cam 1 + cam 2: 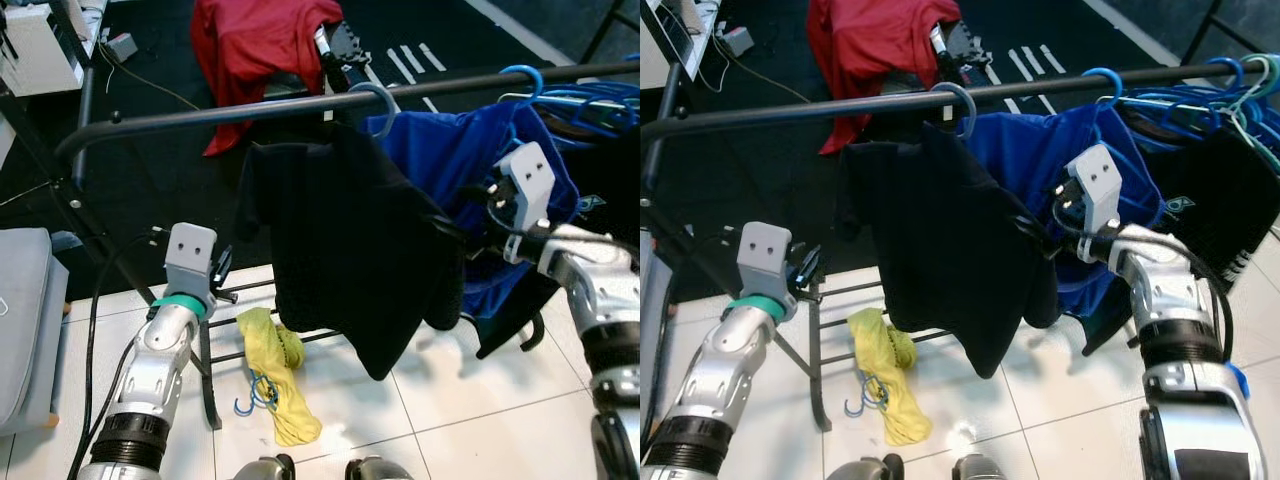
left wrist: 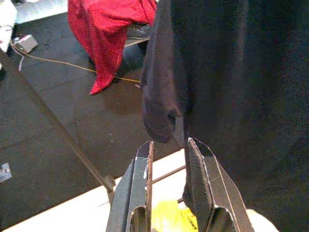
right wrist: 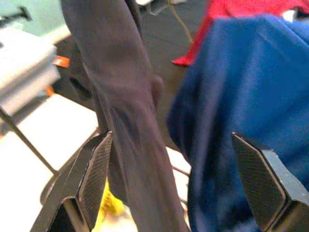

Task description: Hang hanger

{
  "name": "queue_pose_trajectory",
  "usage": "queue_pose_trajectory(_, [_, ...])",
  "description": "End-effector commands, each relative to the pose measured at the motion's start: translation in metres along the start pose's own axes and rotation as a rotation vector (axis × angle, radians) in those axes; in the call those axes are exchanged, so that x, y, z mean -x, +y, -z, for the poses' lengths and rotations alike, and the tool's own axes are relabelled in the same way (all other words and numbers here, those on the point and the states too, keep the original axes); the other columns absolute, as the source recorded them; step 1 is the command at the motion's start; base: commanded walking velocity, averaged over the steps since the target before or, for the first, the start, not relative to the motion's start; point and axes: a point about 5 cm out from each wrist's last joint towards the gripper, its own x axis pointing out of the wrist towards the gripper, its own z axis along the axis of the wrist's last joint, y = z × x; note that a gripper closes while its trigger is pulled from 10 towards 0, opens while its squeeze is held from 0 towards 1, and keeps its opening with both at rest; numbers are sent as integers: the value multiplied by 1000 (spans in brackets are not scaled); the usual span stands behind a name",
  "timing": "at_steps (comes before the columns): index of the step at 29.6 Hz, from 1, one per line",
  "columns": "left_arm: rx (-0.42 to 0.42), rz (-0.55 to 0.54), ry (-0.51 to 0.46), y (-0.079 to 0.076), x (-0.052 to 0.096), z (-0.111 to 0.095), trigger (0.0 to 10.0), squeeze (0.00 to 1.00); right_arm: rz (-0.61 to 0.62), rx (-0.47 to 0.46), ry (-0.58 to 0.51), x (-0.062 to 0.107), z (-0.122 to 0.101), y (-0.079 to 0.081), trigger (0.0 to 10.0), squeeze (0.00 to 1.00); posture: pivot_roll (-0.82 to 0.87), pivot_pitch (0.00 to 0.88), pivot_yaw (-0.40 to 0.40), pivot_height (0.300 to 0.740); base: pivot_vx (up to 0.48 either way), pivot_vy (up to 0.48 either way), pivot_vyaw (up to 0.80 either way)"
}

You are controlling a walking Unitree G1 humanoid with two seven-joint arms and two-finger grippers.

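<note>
A black garment (image 1: 330, 250) hangs from a light-blue hanger hook (image 1: 385, 100) on the black rail (image 1: 200, 118) of a clothes rack. To its right on the same rail, a blue garment (image 1: 450, 150) hangs on a blue hanger. My right gripper (image 3: 178, 188) is open wide at the black garment's right edge, with its fingers (image 1: 1028, 232) against the cloth. The black cloth lies by one finger and the blue cloth by the other. My left gripper (image 2: 169, 159) is low on the left by the rack's lower bars, fingers a narrow gap apart, holding nothing.
A yellow cloth (image 1: 275, 375) and a blue hanger (image 1: 258, 395) lie on the white tile floor under the rack. A red garment (image 1: 260, 50) is draped behind the rail. Several blue hangers (image 1: 590, 100) crowd the rail's right end. A grey cushion (image 1: 25, 320) sits far left.
</note>
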Motion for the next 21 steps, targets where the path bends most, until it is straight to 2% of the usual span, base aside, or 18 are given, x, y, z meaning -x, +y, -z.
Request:
queue_pose_trajectory(1, [1,-7,27,4,4,5,10000,0,-30,-8,26,-1,7,3,10000,0,16,72,57,740,0,0,0])
queue_pose_trajectory(3, [-3,-12,25,7,4,4,10000,0,-74,-18,40,-8,8,6,10000,0,32,71,57,740,0,0,0])
queue_pose_trajectory(4, [-5,-16,22,8,4,2,10000,0,-96,-26,50,-12,10,9,8431,0,41,71,56,740,0,0,0])
queue_pose_trajectory(6, [-6,-20,21,10,5,2,10000,0,-114,-31,58,-14,11,10,8431,0,43,71,56,740,0,0,0])
queue_pose_trajectory(7, [-8,-23,20,11,5,1,10000,0,-151,-49,76,-17,13,14,3882,0,48,72,54,740,0,0,0])
queue_pose_trajectory(9, [-8,-26,20,12,5,0,10000,0,-178,-62,88,-19,15,16,3882,0,48,72,54,740,0,0,0])
queue_pose_trajectory(10, [-9,-28,20,12,6,0,10000,0,-191,-76,98,-20,17,17,0,0,50,72,53,740,0,0,0])
queue_pose_trajectory(21, [-3,-35,24,11,6,0,10000,0,-210,-93,130,-14,21,11,0,0,36,72,49,740,0,0,0])
